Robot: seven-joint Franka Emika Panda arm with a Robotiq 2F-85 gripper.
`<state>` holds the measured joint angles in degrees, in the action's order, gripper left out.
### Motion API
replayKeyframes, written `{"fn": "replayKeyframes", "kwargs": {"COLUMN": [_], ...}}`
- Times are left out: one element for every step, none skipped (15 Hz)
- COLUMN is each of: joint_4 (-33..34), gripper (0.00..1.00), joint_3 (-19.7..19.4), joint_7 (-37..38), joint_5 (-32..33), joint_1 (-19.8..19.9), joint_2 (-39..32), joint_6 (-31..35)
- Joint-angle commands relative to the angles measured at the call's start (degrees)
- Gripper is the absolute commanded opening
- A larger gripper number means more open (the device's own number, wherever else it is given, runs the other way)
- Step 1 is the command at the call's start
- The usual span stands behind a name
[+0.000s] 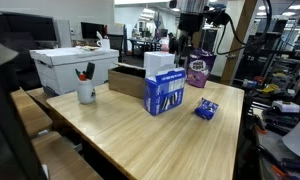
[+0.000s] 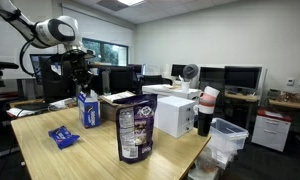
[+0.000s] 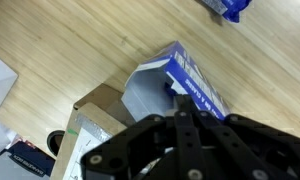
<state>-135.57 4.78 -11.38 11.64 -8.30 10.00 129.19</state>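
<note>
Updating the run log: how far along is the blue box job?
Done: gripper sits at the open top of the upright blue box, jaws shut. In hand: perhaps a pinch on its edge, contact unclear. Left: box stands unlifted on the table; the blue packet lies apart.

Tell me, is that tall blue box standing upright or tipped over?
Upright. In both exterior views the blue box stands on its base on the table, sides vertical.
</note>
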Motion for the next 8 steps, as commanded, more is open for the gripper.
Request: {"fn": "replayKeyframes", "kwargs": {"joint_4": [0.9, 1.3, 1.5, 1.7, 1.9, 2.1, 2.3, 2.3], "gripper": [0.03, 0.03, 0.03, 0.03, 0.02, 0.02, 0.02, 0.02], "joint_3": [0.5, 0.7, 0.8, 0.8, 0.9, 0.9, 1.0, 1.0], "joint_7": [-1.9, -1.7, -1.5, -1.8, -1.9, -2.0, -2.1, -2.2], "joint_5": [-0.6, -0.2, -0.3, -0.7, -0.8, -0.9, -0.7, -0.8], "joint_1": [0.1, 0.1, 0.1, 0.0, 0.0, 0.0, 0.1, 0.1], "joint_2": [-1.4, -1.8, -2.3, -2.7, -3.3, -3.7, -4.2, -4.6], "joint_6": [2.5, 2.9, 3.4, 3.6, 4.0, 4.3, 4.8, 5.4]}}
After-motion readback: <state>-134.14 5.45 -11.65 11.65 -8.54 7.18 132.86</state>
